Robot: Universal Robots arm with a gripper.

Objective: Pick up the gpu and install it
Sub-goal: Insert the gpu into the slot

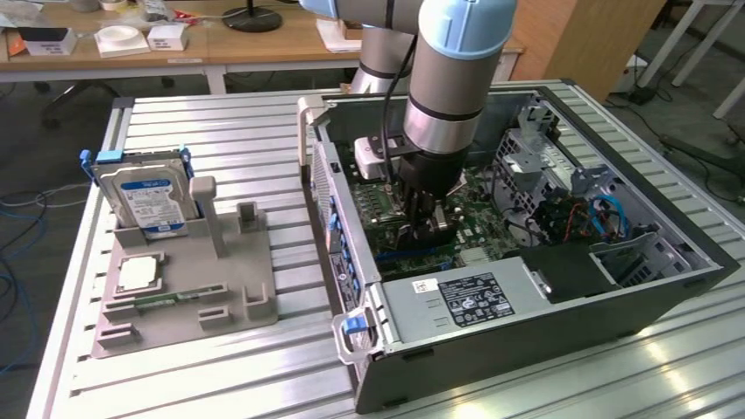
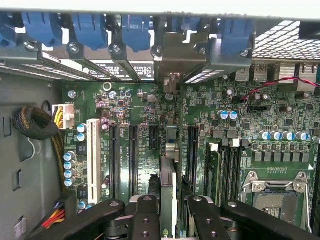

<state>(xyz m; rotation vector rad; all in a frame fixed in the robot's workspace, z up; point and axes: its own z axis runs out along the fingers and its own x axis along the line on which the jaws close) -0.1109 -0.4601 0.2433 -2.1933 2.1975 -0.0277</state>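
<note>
The gpu (image 2: 169,170) stands edge-on between the fingers (image 2: 146,215), pinched narrow, directly over a motherboard (image 2: 210,107) slot. Best kept upright and square to the slot, bracket lined up with the rear opening (image 2: 172,80), pressed evenly inside the case (image 1: 652,301).

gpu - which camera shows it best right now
The wrist view. There the gpu stands on edge between the fingers, directly over the motherboard slots, its bracket end toward the case's rear wall. In the exterior view the arm and gripper hide nearly all of it inside the computer case.
</note>
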